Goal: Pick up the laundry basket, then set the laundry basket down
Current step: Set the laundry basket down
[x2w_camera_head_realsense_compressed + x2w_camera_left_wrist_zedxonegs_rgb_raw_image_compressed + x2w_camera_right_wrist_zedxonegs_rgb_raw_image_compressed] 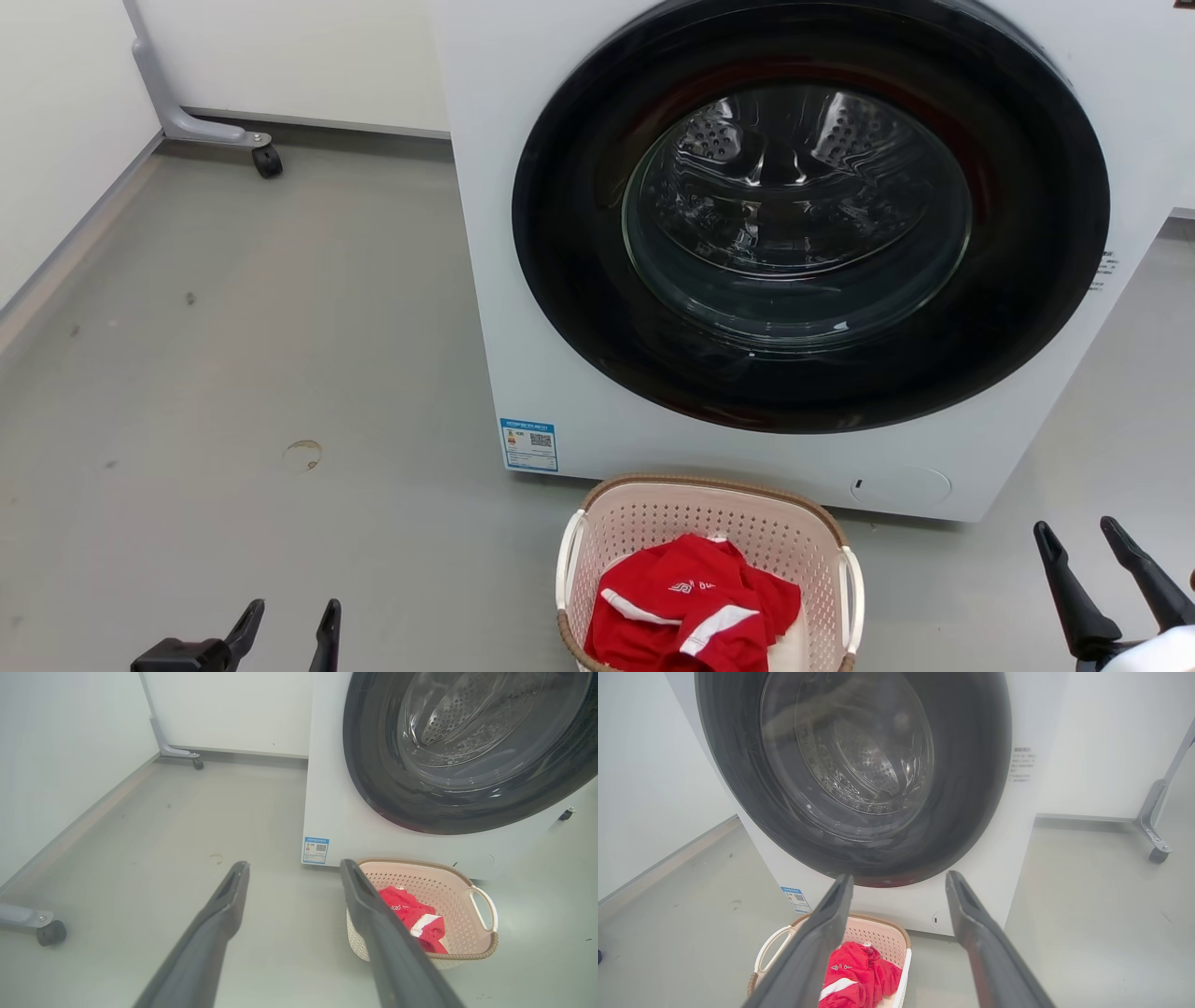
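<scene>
A: Reaching for the basket (653, 523) next, where does it sit?

B: On the floor (280, 373) just in front of the washer (523, 280), with a red shirt (691, 597) inside. Close in on the two white handles (852, 583) evenly and lift level, I'd say, or you'll tip it.

A: And the left tool (292, 609) and right tool (1077, 527)?

B: Both have fingers spread wide, empty, touching nothing. They're farther out from the washer, off its left and right corners.
</scene>
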{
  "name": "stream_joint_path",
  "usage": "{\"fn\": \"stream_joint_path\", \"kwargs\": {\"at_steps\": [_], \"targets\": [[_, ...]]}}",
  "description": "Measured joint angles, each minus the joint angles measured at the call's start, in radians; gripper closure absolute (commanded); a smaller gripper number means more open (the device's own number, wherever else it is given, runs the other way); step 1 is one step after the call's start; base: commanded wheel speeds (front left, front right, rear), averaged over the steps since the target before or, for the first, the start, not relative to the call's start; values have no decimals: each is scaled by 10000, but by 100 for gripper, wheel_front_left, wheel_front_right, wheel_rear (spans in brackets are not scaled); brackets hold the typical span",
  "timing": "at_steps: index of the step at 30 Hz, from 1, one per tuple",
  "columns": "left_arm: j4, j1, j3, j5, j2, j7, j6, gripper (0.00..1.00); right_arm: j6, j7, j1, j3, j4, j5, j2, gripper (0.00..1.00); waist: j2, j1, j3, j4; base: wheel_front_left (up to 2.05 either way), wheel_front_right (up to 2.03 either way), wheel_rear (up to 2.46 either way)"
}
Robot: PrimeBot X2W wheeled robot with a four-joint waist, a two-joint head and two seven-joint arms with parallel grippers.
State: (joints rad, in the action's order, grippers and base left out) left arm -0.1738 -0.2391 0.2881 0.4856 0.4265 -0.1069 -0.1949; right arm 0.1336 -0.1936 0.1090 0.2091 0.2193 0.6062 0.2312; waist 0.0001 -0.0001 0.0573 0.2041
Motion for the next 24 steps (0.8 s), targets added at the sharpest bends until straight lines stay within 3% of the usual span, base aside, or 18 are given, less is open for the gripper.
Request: {"fn": "stream_joint_path", "kwargs": {"at_steps": [24], "targets": [[-272,3,111,0,115,-249,-119,0,-2,-6,-28,63,-79,-23,50,0,0,1,47,-116,0,0,0]]}}
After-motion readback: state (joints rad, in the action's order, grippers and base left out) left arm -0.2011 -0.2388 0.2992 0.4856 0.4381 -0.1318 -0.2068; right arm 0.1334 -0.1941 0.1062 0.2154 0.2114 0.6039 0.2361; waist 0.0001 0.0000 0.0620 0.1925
